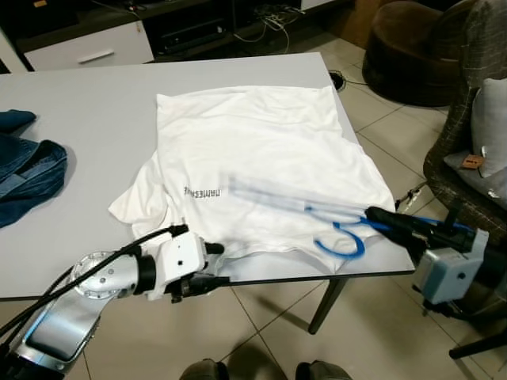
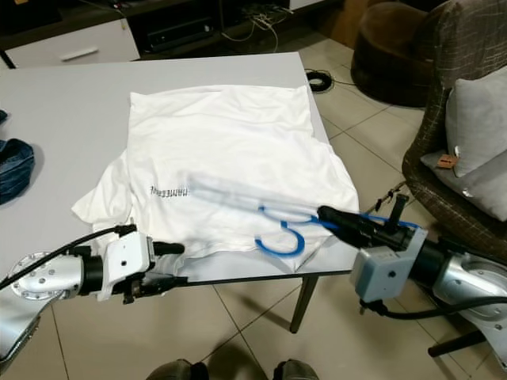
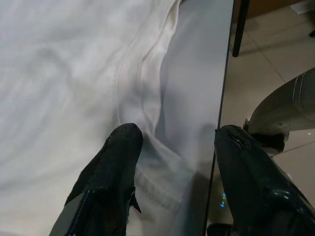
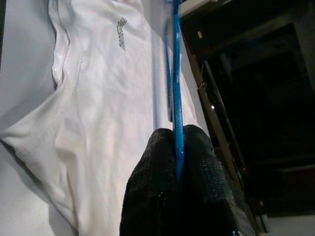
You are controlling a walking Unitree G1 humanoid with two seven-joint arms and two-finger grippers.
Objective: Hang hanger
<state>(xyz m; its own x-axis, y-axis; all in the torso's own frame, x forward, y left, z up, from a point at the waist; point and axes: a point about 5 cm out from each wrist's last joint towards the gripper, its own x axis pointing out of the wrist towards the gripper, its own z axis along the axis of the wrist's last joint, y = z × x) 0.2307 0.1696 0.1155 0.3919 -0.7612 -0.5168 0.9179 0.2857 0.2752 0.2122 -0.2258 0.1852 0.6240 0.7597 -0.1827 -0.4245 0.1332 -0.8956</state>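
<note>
A white T-shirt (image 1: 253,150) lies spread on the grey table (image 1: 79,103). Across its near right part lies a blue hanger (image 1: 341,241), its bar blurred and its hook near the table's front edge. My right gripper (image 1: 379,218) is shut on the hanger at the shirt's right side; the right wrist view has the blue bar (image 4: 175,73) pinched between the two black fingers (image 4: 157,167). My left gripper (image 1: 214,264) is open at the table's front edge, right by the shirt's near edge (image 3: 147,123), with nothing between its fingers (image 3: 118,162).
Folded blue jeans (image 1: 24,170) lie at the table's left edge. A woven armchair (image 1: 467,158) with a grey cushion stands close on the right, a dark pouf (image 1: 404,47) behind it. A white drawer unit (image 1: 87,47) stands beyond the table. Tiled floor lies below.
</note>
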